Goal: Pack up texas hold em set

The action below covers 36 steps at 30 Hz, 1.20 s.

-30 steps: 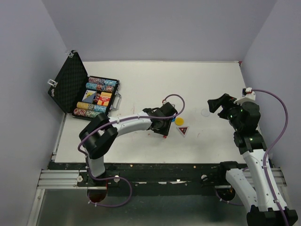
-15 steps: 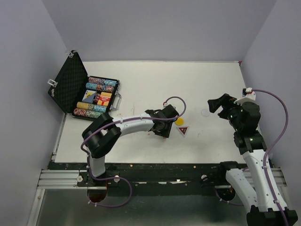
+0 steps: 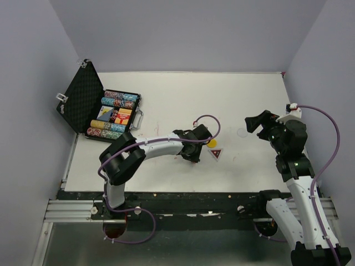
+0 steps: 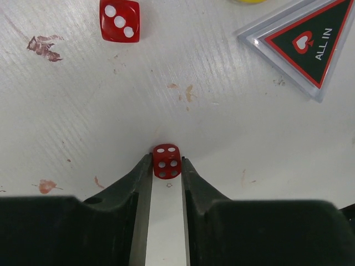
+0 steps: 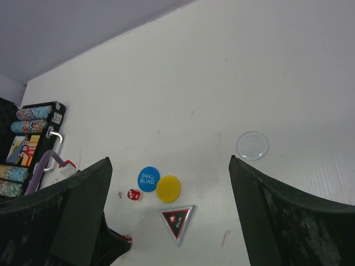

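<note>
Die (image 4: 167, 161) near the token (image 4: 310, 44) is pinched at the very tips of the left hand (image 4: 167, 170). So shallow a hold may squirt it out on lifting. Right hand (image 5: 169, 163) hangs spread, empty.

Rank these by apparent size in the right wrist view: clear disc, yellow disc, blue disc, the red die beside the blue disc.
1. clear disc
2. yellow disc and blue disc: about alike, so unranked
3. red die: smallest

Glossy plastic lying on a matt desk (image 4: 222, 127)
The red die (image 4: 167, 161) is gleaming like translucent plastic, the triangular token (image 4: 302, 41) is showing a clear shiny rim, and the white desk is looking dull, finely ridged and stained.
</note>
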{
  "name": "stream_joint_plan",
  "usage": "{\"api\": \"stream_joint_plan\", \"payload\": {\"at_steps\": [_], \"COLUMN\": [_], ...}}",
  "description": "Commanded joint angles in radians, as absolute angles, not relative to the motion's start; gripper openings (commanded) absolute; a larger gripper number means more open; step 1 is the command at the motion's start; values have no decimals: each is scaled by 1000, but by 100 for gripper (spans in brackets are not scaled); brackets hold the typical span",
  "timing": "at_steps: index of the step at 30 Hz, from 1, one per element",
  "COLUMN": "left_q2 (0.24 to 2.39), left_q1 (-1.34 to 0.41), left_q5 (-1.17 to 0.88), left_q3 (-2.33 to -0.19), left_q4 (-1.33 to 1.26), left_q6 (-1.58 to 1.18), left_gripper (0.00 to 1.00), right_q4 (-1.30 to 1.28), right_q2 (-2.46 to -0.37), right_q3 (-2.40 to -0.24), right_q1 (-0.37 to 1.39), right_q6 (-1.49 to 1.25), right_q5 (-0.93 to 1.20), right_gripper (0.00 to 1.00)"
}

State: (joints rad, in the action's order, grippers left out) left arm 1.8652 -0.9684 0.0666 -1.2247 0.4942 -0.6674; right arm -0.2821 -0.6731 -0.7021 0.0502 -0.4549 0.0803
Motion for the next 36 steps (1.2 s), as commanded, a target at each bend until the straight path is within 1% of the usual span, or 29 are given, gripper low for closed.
{"api": "stream_joint_plan", "payload": {"at_steps": [1, 4, 6, 10, 13, 16, 22, 24, 31, 33, 36], "left_q2": [1868, 1858, 1850, 1798, 1726, 1655, 1585, 1588, 1654, 1666, 1695], "left_q1": [-976, -976, -976, -963, -908, -807, -521, -422, -181, -100, -28], "left_q5": [92, 92, 95, 147, 146, 134, 109, 98, 127, 111, 86], "left_q3": [-1241, -1233, -1232, -1226, -1206, -1197, -1242, -1267, -1331, -1335, -1364], "left_q4": [489, 479, 480, 503, 528, 574, 660, 667, 678, 660, 650], "left_q6": [-672, -663, -652, -594, -528, -436, -272, -229, -71, -64, -51], "left_gripper": [26, 22, 20, 19, 19, 19, 20, 19, 19, 19, 19], "right_q4": [-290, -290, -290, -293, -291, -291, -291, -291, -291, -290, -288], "right_q2": [-663, -663, -663, -661, -660, -657, -657, -657, -660, -663, -663], "right_q3": [-710, -709, -709, -710, -710, -710, -709, -709, -710, -710, -710], "right_q1": [44, 44, 44, 43, 44, 44, 44, 44, 44, 44, 44], "right_q6": [-451, -451, -451, -451, -449, -449, -449, -449, -451, -449, -449], "right_q5": [98, 100, 98, 98, 98, 98, 95, 95, 92, 92, 94], "right_gripper": [94, 94, 94, 94, 94, 94, 94, 94, 94, 94, 94]}}
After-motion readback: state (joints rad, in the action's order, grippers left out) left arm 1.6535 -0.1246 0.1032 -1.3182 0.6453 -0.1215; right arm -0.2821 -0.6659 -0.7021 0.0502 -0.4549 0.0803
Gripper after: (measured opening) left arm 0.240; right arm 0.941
